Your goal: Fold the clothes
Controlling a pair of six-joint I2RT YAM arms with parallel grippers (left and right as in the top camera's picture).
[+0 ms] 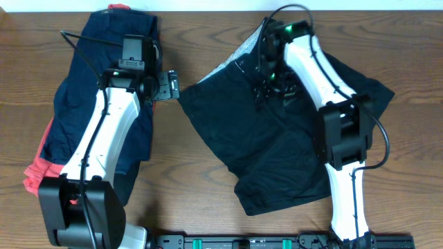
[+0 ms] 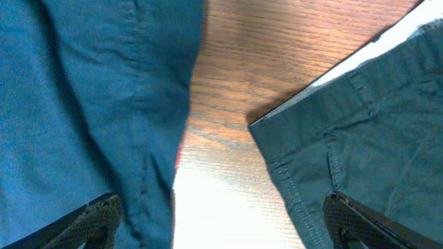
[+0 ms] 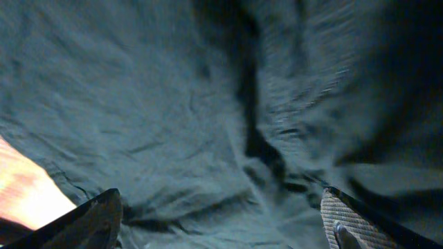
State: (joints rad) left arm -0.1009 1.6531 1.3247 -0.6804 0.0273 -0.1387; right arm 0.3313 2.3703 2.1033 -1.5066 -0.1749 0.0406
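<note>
Black shorts [image 1: 263, 152] lie spread on the table right of centre, with the pale grey waistband [image 1: 239, 52] at their upper left. My left gripper [image 1: 169, 84] hovers open over bare wood between the navy shorts [image 1: 104, 48] and the black shorts' waistband corner [image 2: 277, 124]. Its wrist view has the navy shorts [image 2: 69, 104] on the left and the left gripper [image 2: 225, 225] empty. My right gripper [image 1: 271, 88] is open and points down at the upper middle of the black shorts. In its wrist view the right gripper [image 3: 221, 221] is just above wrinkled black fabric [image 3: 152, 104], and nothing is pinched.
The navy shorts lie in a pile on the left, under my left arm. A red-orange piece [image 1: 34, 176] sticks out at the pile's lower left and at its top [image 1: 121, 7]. Wooden table [image 1: 187, 173] shows between the two garments. A black rail [image 1: 277, 242] runs along the front edge.
</note>
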